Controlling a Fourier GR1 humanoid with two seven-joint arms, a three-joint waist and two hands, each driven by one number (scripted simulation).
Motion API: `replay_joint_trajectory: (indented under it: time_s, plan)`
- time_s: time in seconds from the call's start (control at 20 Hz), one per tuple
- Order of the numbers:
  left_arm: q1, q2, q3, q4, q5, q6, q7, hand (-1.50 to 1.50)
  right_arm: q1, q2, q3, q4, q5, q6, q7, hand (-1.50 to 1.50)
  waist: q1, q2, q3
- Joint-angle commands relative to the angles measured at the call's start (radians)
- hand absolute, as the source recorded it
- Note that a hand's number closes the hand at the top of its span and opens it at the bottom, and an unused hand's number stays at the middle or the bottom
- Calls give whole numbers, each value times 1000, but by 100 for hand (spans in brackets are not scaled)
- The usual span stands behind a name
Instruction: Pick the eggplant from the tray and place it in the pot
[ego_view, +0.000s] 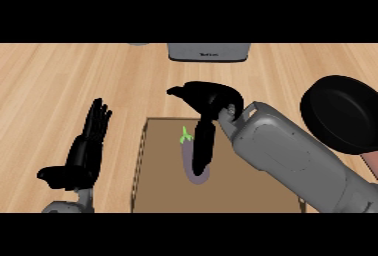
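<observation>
My right robot hand (210, 100) hung over the eggplant.
Fingers curled, grasping nothing; eggplant (196, 167) lay on the tray, pot (341, 114) at the wooden counter's (66, 75) right edge.

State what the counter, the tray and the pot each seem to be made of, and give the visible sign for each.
Counter: looks like light wood, matte, with plank lines and grain running across it.
Tray: flat brown and matte, with no grain; perhaps cardboard or plain wood, the look leaves it open.
Pot: black, smooth, with a soft sheen at the rim; probably coated metal, not certain.
</observation>
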Motion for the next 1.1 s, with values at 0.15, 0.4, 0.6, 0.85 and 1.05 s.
replay_joint_trajectory:
  time_s: [0.15,0.4,0.6,0.85,1.05]
  plan:
    - [46,-19,-7,-26,-25,8,-10,0,62,89,30,49,43,38,82,-150,-11,-1,1]
    - [48,-12,-12,-74,-21,3,44,0,53,80,90,114,48,97,131,-150,-9,-3,1]
    - [99,0,-2,-70,-23,-25,-26,0,79,124,109,185,64,91,103,-150,-3,0,1]
    - [3,9,53,-40,-13,-33,49,0,163,115,86,108,109,107,89,-150,-16,-1,2]
    - [45,-38,12,-72,-49,-1,45,0,190,152,101,130,190,95,60,-150,-13,-1,2]
